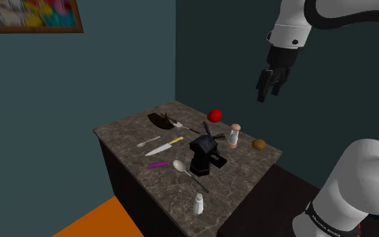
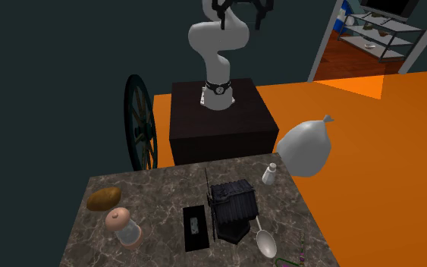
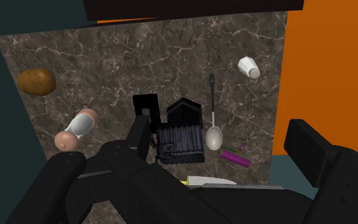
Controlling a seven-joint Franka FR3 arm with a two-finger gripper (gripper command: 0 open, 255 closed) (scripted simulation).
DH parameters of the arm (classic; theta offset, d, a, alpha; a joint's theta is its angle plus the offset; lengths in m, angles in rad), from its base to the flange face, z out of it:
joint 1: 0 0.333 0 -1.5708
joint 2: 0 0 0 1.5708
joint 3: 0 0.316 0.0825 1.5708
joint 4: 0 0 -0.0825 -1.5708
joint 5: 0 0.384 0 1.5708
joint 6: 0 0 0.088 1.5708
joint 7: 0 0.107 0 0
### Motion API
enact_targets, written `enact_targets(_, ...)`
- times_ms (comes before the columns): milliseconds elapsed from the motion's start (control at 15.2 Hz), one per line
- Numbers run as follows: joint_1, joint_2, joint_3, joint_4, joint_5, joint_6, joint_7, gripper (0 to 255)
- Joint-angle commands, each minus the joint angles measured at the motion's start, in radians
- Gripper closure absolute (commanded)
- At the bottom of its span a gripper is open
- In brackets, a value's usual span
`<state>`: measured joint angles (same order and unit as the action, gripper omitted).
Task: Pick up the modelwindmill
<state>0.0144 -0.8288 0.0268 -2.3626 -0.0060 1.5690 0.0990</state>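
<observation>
While the gripper hangs high, the black windmill stands well below.

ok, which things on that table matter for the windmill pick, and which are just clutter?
Job:
- model windmill, black, mid-table
- gripper, open, high above the table

Lying about:
- potato
- red round thing
- pink-topped grinder
- spoon
- white shaker
- yellow-handled knife
- purple ridged thing

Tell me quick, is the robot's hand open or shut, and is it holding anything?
Gripper: open, jaws apart, holding nothing, up above the table and clear of the black model windmill.
</observation>
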Motion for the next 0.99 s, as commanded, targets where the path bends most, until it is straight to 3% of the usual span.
enact_targets(0, 0.000, 0.000, 0.000, 0.000, 0.000, 0.000, 0.000, 0)
enact_targets(924, -0.016, 0.536, -0.117, 0.111, -0.052, 0.238, -0.190, 0)
